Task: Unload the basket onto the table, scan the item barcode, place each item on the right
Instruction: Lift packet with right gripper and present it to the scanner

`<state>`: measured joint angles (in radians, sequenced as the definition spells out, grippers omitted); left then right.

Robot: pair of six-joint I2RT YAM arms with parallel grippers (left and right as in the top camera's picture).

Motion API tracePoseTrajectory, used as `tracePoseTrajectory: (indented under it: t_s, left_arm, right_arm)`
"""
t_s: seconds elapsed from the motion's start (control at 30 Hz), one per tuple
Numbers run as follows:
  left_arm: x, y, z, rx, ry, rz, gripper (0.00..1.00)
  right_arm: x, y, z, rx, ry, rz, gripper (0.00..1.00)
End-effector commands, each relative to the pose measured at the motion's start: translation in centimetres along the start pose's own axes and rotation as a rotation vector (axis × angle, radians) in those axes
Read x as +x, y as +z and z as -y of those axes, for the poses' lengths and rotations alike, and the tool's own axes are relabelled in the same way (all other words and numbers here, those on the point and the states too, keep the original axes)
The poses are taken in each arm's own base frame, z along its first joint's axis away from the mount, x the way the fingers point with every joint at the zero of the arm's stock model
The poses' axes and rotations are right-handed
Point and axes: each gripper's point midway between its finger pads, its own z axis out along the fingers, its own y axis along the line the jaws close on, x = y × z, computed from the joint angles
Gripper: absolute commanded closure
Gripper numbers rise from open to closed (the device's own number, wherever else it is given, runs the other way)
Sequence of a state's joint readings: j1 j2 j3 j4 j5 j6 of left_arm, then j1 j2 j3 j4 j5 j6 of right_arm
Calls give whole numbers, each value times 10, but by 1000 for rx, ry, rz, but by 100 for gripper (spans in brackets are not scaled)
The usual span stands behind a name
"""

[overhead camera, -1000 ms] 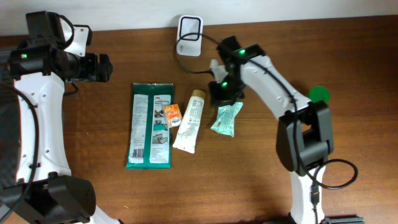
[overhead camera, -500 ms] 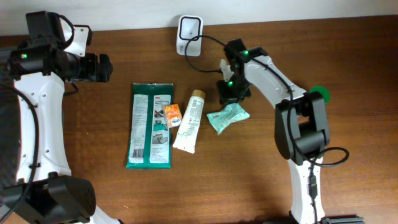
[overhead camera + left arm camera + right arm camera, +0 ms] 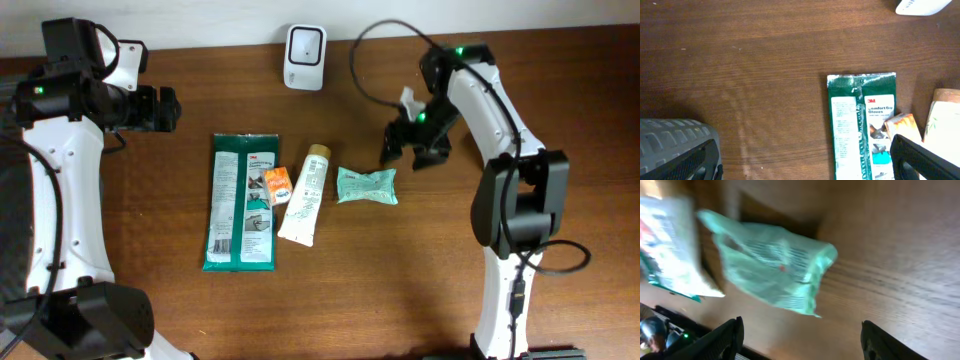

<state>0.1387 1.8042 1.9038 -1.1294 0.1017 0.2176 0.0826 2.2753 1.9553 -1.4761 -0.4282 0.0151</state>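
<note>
**Brown wooden surface: item layout and end effector state**

Dark brown wooden surface carries four items in a row. The pale green crinkled plastic pouch lies flat at the right end, just beside the cream squeeze tube. A small orange box sits between the tube and the long green flat pack. The white barcode scanner stands at the far edge, well apart from the pouch. The right end effector hangs near the pouch without touching it, fingers spread and empty. The left end effector is spread wide, empty, beyond the green pack.
</note>
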Motion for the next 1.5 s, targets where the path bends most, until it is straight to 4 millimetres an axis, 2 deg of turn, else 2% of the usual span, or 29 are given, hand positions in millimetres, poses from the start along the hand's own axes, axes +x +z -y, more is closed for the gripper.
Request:
tracePoseTrajectory:
  t_s: [0.0, 0.13, 0.23, 0.37, 0.4, 0.43, 0.47, 0.53, 0.6, 0.67, 0.8, 0.87, 0.93, 1.0, 1.03, 1.27, 1.37, 1.47]
  left_arm:
    - [-5, -11, 1, 3, 14, 30, 1]
    - [-5, -11, 1, 3, 14, 30, 1]
    - [-5, -11, 1, 3, 14, 30, 1]
    - [-5, -11, 1, 3, 14, 30, 1]
    - [-5, -11, 1, 3, 14, 30, 1]
    - [-5, -11, 1, 3, 14, 30, 1]
    - [-5, -11, 1, 3, 14, 30, 1]
    - [-5, -11, 1, 3, 14, 30, 1]
    - [-5, -11, 1, 3, 14, 30, 1]
    - [-5, -11, 1, 3, 14, 30, 1]
    - [-5, -11, 1, 3, 14, 30, 1]
    - [-5, -11, 1, 3, 14, 30, 1]
    - [-5, -11, 1, 3, 14, 30, 1]
    - [-5, -11, 1, 3, 14, 30, 1]
    - [-5, -11, 1, 3, 14, 30, 1]
    - [-5, -11, 1, 3, 14, 30, 1]
    - [-5, -11, 1, 3, 14, 30, 1]
    - [-5, -11, 1, 3, 14, 30, 1]
  right_arm:
    - [12, 24, -1, -70, -19, -48, 28]
    - [8, 46, -7, -171, -47, -29, 30]
    - [1, 61, -10, -206, -72, 5, 35]
    - [-4, 84, -14, -221, -71, 35, 53]
    - [-5, 89, -15, -226, -82, 42, 66]
    - [-6, 91, -18, -240, -92, 49, 84]
    - [-7, 91, -19, -245, -98, 55, 95]
    - [-11, 86, -21, -246, -110, 75, 96]
    - [-19, 66, -28, -248, -135, 119, 96]
    - [-27, 31, -42, -246, -213, 187, 96]
    - [-44, -73, -89, -164, -397, 441, 96]
    - [-53, -107, -104, -52, -456, 553, 96]
    - [-66, -126, -112, 88, -482, 649, 96]
    - [-83, -138, -118, 239, -500, 750, 96]
    - [-99, -149, -125, 373, -523, 849, 96]
    - [-157, -204, -186, 828, -750, 1247, 96]
    - [-183, -201, -196, 912, -845, 1316, 96]
    - [-214, -188, -200, 1026, -942, 1374, 96]
